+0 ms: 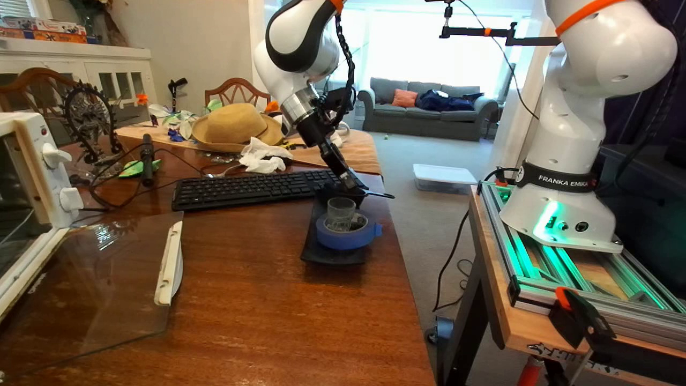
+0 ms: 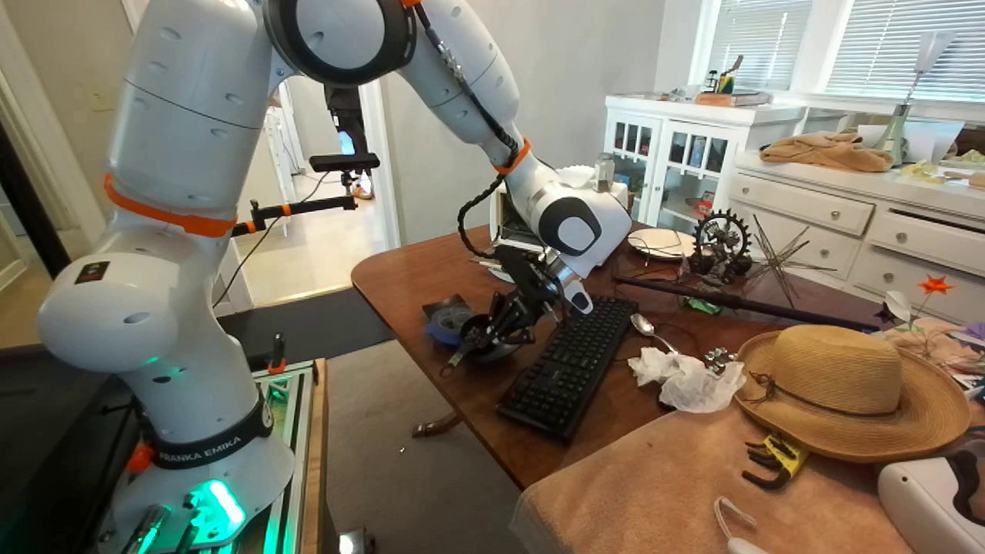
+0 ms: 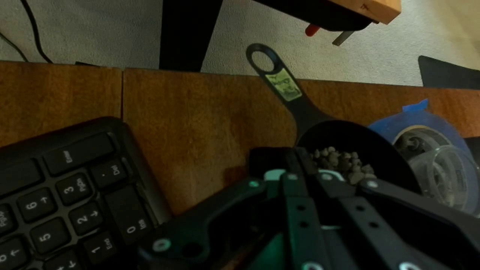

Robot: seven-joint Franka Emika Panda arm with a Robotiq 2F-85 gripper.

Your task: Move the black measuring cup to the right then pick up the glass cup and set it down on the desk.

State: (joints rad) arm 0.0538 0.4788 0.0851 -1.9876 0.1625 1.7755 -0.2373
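Note:
The black measuring cup [image 3: 375, 150] holds small stones. Its handle with a greenish label points past the desk's edge. It is dark in both exterior views [image 1: 326, 193] [image 2: 496, 355]. My gripper [image 3: 300, 155] is shut on its rim, one finger inside and one outside; it shows in an exterior view [image 1: 355, 185]. I cannot tell whether the cup touches the desk [image 1: 268, 300]. The clear glass cup [image 1: 341, 213] stands upright in or on a blue tape roll [image 1: 348, 241], beside the measuring cup; it also shows in the wrist view [image 3: 442, 176].
The tape roll rests on a flat black tray [image 1: 335, 258] near the desk's edge. A black keyboard [image 1: 252, 188] lies close beside the measuring cup. A glass pane [image 1: 107, 279] with a white handle lies by a white oven [image 1: 32, 177]. White crumpled plastic [image 1: 263, 156] and a straw hat [image 1: 236, 126] lie behind.

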